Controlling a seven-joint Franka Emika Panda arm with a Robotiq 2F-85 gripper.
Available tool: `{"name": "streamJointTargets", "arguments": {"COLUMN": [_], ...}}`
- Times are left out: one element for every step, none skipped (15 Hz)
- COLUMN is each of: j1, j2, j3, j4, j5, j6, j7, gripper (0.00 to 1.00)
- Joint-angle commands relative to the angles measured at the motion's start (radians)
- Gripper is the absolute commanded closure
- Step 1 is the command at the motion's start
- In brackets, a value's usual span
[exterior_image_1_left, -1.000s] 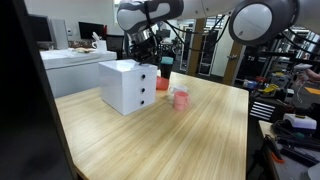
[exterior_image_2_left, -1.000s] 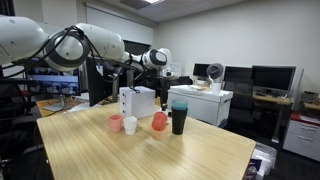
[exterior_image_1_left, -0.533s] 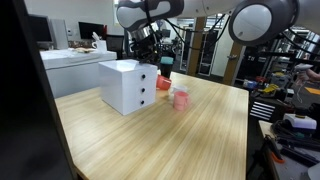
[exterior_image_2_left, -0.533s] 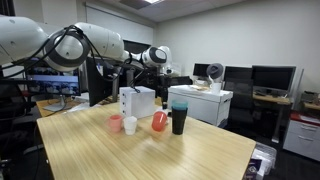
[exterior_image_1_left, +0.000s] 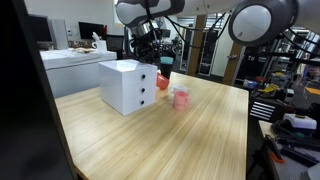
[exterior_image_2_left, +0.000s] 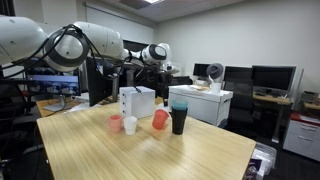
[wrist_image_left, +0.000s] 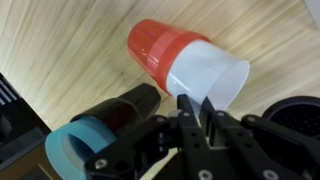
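In the wrist view a white cup lies tilted, nested in a red cup over the wooden table. My gripper is shut on the white cup's rim, one finger inside it and one outside. A black cup with a teal rim stands close beside the fingers. In both exterior views the red cup sits tilted under the gripper, next to the black cup.
A white drawer box stands just behind the cups. A pink cup and a separate white cup stand on the table nearby. Desks, monitors and clutter ring the table.
The jaws have closed from wider apart onto the white cup's rim. The arm and the cups have barely shifted.
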Motion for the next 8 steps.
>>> {"name": "streamJointTargets", "arguments": {"j1": [0.005,0.006,0.006,0.006,0.007,-0.009,-0.009,-0.009], "j2": [-0.011,-0.014,-0.018,-0.019,-0.02,0.045,0.048,0.052], "j3": [0.004,0.006,0.008,0.008,0.008,0.017,0.018,0.02], "j4": [0.022,0.044,0.05,0.063,0.078,0.213,0.231,0.247], "j5": [0.004,0.006,0.008,0.008,0.007,0.002,-0.001,0.0], "j6": [0.019,0.022,0.029,0.029,0.035,-0.02,-0.021,-0.021], "j7": [0.002,0.002,0.001,0.0,-0.003,-0.011,-0.01,-0.01], "gripper": [0.94,0.93,0.93,0.94,0.94,0.94,0.93,0.93]}}
